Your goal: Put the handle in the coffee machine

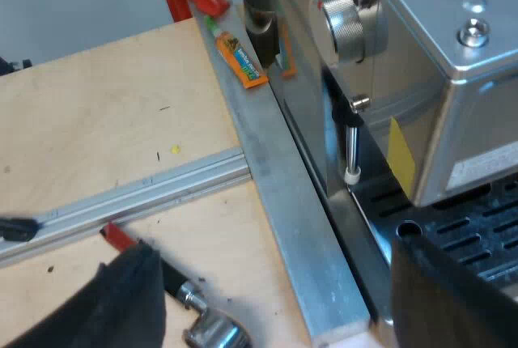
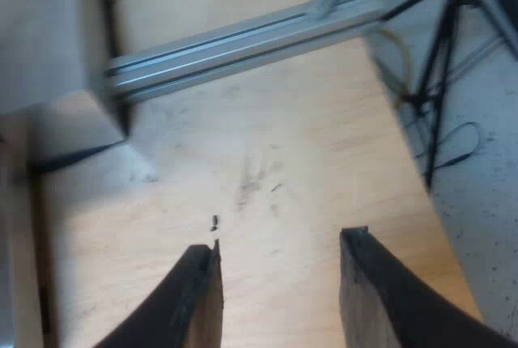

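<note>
Left wrist view has the left gripper (image 1: 275, 303) with its fingers (image 1: 121, 299) spread wide, clamping nothing. The metal holder (image 1: 212, 332) lies on the wooden desk (image 1: 97, 121) close by one finger, its red handle end (image 1: 117, 236) pointing toward an aluminium rail (image 1: 283, 194). The espresso machine (image 1: 453, 81) stands just beyond that rail, apart from the holder. Over bare desk the right gripper (image 2: 279, 283) hangs with its fingers parted too, holding nothing.

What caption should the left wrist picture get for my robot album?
Left gripper, open, hovers over the metal holder lying on the wooden table near the espresso machine.
</note>
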Controlling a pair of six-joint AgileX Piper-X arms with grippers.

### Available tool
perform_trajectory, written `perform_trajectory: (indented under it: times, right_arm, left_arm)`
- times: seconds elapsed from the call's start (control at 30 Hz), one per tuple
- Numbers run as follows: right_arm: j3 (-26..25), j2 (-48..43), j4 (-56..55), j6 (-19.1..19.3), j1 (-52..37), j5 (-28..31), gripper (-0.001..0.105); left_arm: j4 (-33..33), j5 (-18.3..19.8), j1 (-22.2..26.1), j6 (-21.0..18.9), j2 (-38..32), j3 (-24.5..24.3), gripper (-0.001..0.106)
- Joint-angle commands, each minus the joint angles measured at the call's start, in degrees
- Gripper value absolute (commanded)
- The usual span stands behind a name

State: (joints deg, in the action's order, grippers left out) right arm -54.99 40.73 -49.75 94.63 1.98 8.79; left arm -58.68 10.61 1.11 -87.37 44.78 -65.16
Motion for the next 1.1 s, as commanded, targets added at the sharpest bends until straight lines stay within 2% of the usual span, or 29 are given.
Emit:
perform_trajectory:
  times: [0.03, 0.13, 0.27, 0.33, 0.57, 0.67, 0.77, 0.8, 0.83, 0.97, 1.1]
  right_arm:
    - [-0.09, -1.45, -1.22, 2.79, -2.07, -0.12, 0.037]
    - [-0.09, -3.40, -2.37, 6.39, -4.08, -0.12, 0.037]
    - [-0.09, -4.24, -2.62, 7.65, -4.51, -0.12, 0.037]
    - [-0.09, -8.44, -2.77, 8.94, -4.56, -0.12, 0.037]
    - [-0.09, -16.92, -4.05, 9.44, -4.56, -0.12, 0.037]
    - [-0.09, -19.53, -5.75, 10.25, -4.56, -0.12, 0.037]
    - [0.01, -21.63, -7.02, 10.25, -4.56, -0.02, 0.037]
    - [0.13, -23.19, -7.88, 10.40, -4.56, -0.01, 0.037]
    - [1.63, -29.15, -11.58, 10.61, -4.56, 0.15, 0.037]
    - [3.59, -36.65, -15.87, 9.85, -4.56, 0.33, 0.037]
    - [4.19, -40.56, -17.62, 8.56, -4.56, 0.41, 0.037]
  left_arm:
    - [-1.14, -1.03, -0.27, -0.79, -2.37, -0.01, 0.061]
    - [-1.67, -1.03, -0.27, -0.79, -5.56, -0.01, 0.061]
    - [-1.65, -1.03, -0.27, -0.79, -10.50, 0.27, 0.061]
    - [-1.81, -1.03, -0.27, -0.79, -13.66, 1.32, 0.061]
    - [-5.46, -1.03, -0.27, -0.41, -24.97, 9.81, 0.061]
    - [-7.67, -1.03, -0.27, 2.17, -32.48, 15.71, 0.061]
    - [-7.87, -1.03, -0.27, 2.68, -38.87, 19.24, 0.061]
    - [-7.87, -1.03, -0.27, 2.45, -39.67, 19.40, 0.061]
    - [-7.87, -1.03, -0.27, 1.38, -41.92, 20.18, 0.061]
    - [-10.46, -1.03, -0.27, 0.32, -47.99, 20.67, 0.061]
    - [-13.58, -1.03, -0.27, 0.20, -50.65, 20.67, 0.061]
